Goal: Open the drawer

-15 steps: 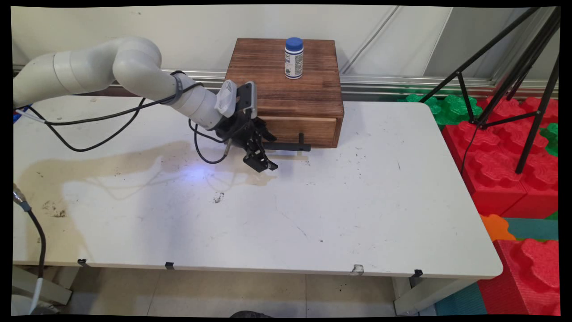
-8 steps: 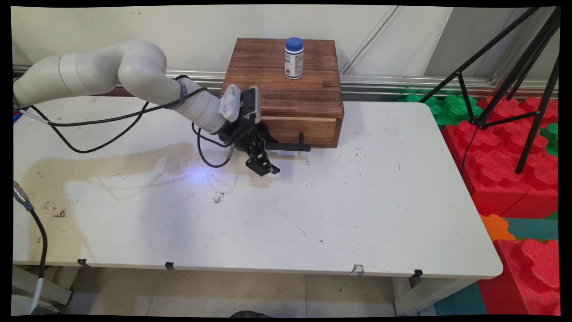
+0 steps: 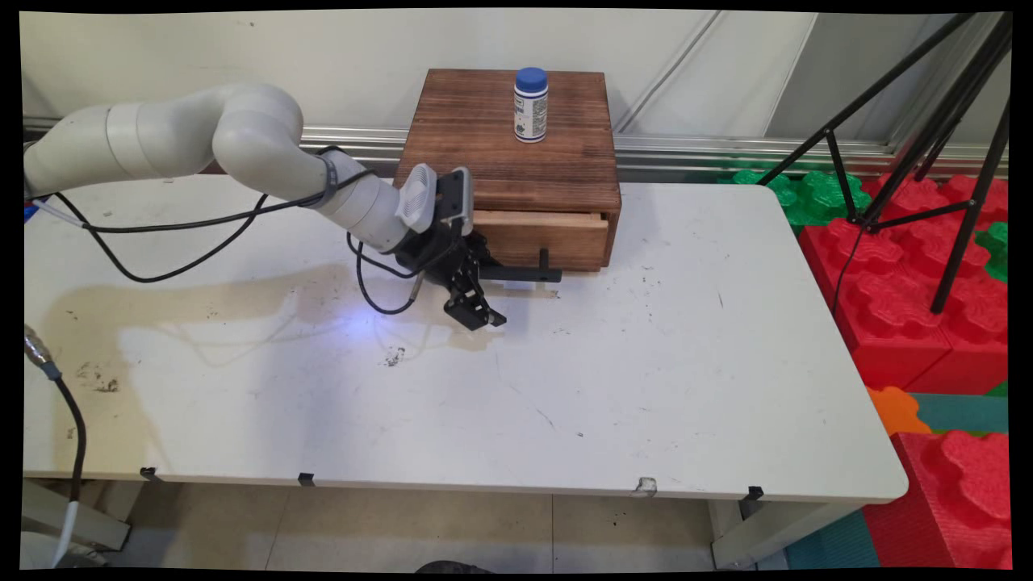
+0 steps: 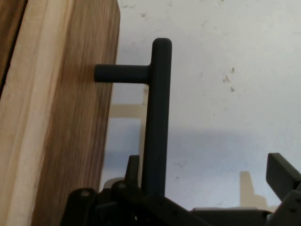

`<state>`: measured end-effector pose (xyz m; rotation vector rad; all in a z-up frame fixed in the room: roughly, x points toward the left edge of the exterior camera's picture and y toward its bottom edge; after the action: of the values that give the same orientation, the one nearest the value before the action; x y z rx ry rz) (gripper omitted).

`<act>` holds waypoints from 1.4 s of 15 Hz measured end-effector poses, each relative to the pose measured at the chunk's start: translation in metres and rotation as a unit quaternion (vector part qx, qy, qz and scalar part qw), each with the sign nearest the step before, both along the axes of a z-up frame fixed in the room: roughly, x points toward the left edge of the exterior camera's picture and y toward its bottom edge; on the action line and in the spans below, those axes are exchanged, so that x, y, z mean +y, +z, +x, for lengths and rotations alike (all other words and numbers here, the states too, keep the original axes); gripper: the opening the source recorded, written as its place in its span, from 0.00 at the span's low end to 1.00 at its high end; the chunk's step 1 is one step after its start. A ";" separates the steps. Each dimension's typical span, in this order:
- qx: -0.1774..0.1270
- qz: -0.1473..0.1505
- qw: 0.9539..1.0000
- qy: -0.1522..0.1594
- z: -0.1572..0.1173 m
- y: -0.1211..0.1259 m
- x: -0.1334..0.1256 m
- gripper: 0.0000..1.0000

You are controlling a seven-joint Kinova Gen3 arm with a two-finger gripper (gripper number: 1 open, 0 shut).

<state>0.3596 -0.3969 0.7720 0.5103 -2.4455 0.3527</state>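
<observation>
The gripper (image 3: pixel 478 292) sits low over the white tabletop (image 3: pixel 565 379), at the front of a wooden box (image 3: pixel 508 145). Its jaws stand wide apart around the left end of the drawer's black bar handle (image 3: pixel 520 273), gripping nothing; in the hand view the handle (image 4: pixel 157 117) runs between the jaws. The drawer (image 3: pixel 541 234) is slightly out. A blue-capped bottle (image 3: pixel 530 105) stands upright on the box's top.
</observation>
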 end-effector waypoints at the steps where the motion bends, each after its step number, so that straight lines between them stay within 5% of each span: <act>1: 0.000 0.001 1.000 -0.002 -0.001 0.000 0.003 1.00; 21: 0.004 0.016 0.999 -0.042 -0.024 -0.005 0.074 1.00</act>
<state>0.3356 -0.3225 0.7673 0.4198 -2.4590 0.2756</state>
